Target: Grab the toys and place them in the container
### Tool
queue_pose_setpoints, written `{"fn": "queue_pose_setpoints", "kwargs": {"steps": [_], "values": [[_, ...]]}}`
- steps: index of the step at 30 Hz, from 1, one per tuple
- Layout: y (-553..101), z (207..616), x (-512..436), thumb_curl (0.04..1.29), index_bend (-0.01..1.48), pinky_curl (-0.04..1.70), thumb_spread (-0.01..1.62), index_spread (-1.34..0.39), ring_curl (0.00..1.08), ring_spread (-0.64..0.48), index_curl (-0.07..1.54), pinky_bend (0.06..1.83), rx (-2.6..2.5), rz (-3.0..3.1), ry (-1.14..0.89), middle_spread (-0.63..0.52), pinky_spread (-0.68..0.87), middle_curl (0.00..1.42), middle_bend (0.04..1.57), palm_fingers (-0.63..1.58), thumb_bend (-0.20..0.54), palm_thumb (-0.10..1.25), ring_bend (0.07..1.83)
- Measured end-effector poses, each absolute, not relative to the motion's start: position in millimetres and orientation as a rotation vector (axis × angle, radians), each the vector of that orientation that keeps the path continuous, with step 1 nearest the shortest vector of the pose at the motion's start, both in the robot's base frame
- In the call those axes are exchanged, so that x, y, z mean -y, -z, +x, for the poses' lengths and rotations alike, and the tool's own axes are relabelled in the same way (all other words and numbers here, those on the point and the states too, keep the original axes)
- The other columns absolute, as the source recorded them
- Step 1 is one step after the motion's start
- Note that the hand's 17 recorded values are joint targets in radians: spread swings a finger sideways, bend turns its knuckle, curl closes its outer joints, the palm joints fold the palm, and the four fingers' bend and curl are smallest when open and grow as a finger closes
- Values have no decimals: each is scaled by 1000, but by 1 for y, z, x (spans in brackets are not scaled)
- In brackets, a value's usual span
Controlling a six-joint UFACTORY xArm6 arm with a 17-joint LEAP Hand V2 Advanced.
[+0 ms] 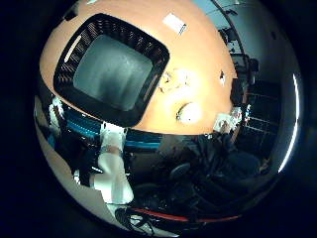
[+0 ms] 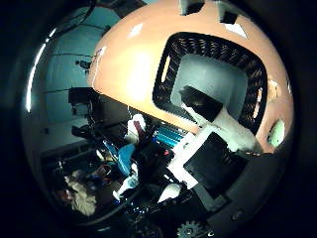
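Observation:
A black slatted container (image 1: 114,61) with a grey floor stands on a round orange table (image 1: 198,59); the right thumb side palm view shows it too (image 2: 213,64). A round whitish toy (image 1: 188,112) lies on the table beside the container, near the table's edge. A smaller pale toy (image 1: 179,79) lies by the container's rim. My hand (image 1: 111,171) hovers above the table's edge next to the container. Its white fingers (image 2: 230,124) reach out fairly straight with a black tip over the container's rim, and they hold nothing.
A white flat rectangular thing (image 1: 174,22) lies on the far side of the table. A round pale thing (image 2: 275,132) sits near the table's edge. Beyond the table's edge are dark room clutter and equipment (image 2: 129,159) on the floor.

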State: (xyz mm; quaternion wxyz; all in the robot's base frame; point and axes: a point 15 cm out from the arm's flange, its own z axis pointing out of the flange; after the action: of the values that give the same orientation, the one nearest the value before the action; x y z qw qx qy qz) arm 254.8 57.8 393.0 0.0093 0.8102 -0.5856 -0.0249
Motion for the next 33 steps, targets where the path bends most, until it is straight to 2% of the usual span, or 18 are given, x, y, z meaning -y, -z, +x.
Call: {"fn": "queue_pose_setpoints", "kwargs": {"steps": [18,29,33], "values": [[-390,270,66,292,181,172,1114,-442,204,37,389,189,2040,2364,62,-168,400,387,275,443,-21,706,312],[-368,301,161,292,159,242,1093,-406,217,82,320,235,2139,2274,-33,-119,392,371,218,314,-20,667,293],[-356,311,184,291,149,271,1062,-397,214,141,303,267,2043,2320,-63,-63,390,349,173,153,-29,639,239]]}}
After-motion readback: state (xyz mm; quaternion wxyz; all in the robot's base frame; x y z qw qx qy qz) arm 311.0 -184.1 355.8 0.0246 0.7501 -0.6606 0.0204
